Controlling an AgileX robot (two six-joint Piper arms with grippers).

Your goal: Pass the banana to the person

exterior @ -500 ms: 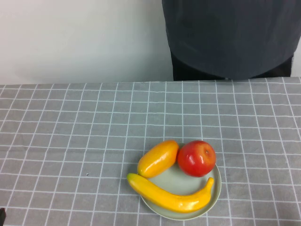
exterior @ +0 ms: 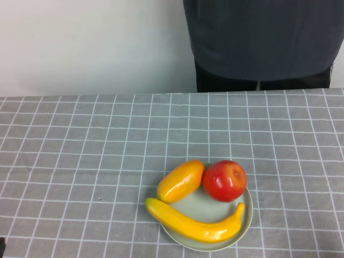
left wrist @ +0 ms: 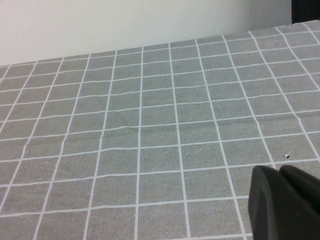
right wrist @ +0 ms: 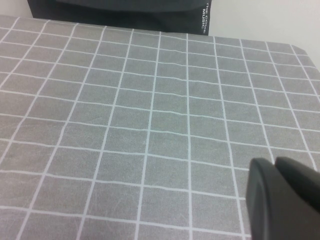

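The long yellow banana (exterior: 194, 222) lies along the near edge of a pale green plate (exterior: 248, 217) in the high view. The person (exterior: 263, 40), in a dark grey-blue shirt and black trousers, stands behind the table's far edge; the shirt also shows in the right wrist view (right wrist: 120, 12). No hands show. My left gripper (left wrist: 280, 172) is shut and empty over bare cloth. My right gripper (right wrist: 275, 165) is shut and empty over bare cloth. Neither gripper shows in the high view and neither is near the banana.
A red apple (exterior: 224, 180) and a plump orange-yellow oval fruit (exterior: 181, 180) sit on the plate behind the banana. A grey cloth with a white grid (exterior: 80, 150) covers the table. A white wall stands behind.
The person's torso has shifted slightly. The fruit and plate have not moved.
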